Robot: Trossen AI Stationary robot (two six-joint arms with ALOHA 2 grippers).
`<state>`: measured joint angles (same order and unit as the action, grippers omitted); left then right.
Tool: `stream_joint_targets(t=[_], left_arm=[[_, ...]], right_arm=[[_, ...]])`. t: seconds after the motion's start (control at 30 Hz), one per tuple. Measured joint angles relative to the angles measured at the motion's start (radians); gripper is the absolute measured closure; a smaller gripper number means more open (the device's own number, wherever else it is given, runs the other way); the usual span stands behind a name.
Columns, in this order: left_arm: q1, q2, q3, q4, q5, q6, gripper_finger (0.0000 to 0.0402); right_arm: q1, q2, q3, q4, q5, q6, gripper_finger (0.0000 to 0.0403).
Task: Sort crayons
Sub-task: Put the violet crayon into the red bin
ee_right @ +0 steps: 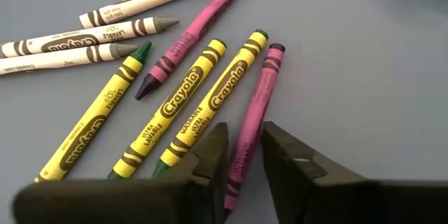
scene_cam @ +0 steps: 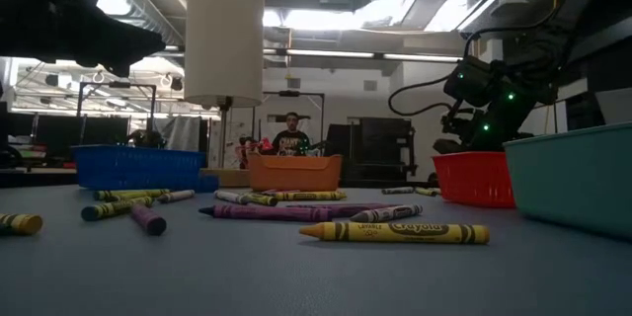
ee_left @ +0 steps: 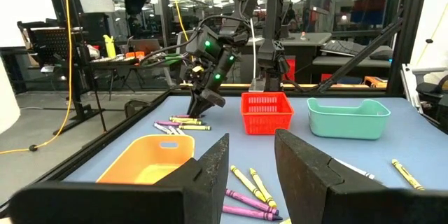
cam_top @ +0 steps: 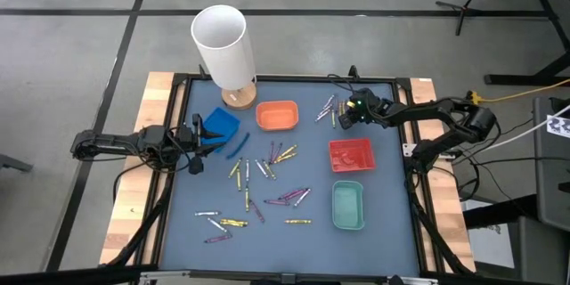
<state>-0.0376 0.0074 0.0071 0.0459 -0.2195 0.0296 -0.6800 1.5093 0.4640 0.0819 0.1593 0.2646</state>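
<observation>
Several crayons lie flat on the blue-grey mat: a scatter mid-table [cam_top: 267, 174] and a small group at the far right [cam_top: 328, 109]. My right gripper [ee_right: 245, 131] slants down over that group and is closing on a magenta crayon [ee_right: 260, 87], which lies beside two yellow crayons [ee_right: 210, 98]. White and pink crayons lie farther off. My left gripper [cam_top: 198, 138] waits at the table's left beside the blue tray [cam_top: 218, 125], level and open [ee_left: 252, 147], with nothing between its fingers. My right gripper straddles the magenta crayon near the end closest to it [ee_right: 243, 155], one finger on each long side. The fingers come slanting down from above and from the table's right. The crayon lies flat on the mat, its other end pointing away from the gripper.
An orange tray [cam_top: 277, 115] stands near the mat's far edge, and a red tray [cam_top: 351, 154] and a green tray [cam_top: 347, 205] stand on the mat's right half. A tall white cylinder on a wooden base [cam_top: 223, 44] stands at the far edge. A person shows in the room behind [scene_cam: 291, 133].
</observation>
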Motion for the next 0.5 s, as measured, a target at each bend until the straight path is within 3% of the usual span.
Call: stream_joint_targets(t=[0.27,0.5], left_arm=[[0.000,0.000,0.000,0.000,0.000,0.000,0.0300],[0.000,0.000,0.000,0.000,0.000,0.000,0.0300]], right_arm=[[0.000,0.002,0.026,-0.021,0.003,-0.008,0.0367],[-0.001,0.004,0.104,-0.155,0.004,-0.011,0.0387]])
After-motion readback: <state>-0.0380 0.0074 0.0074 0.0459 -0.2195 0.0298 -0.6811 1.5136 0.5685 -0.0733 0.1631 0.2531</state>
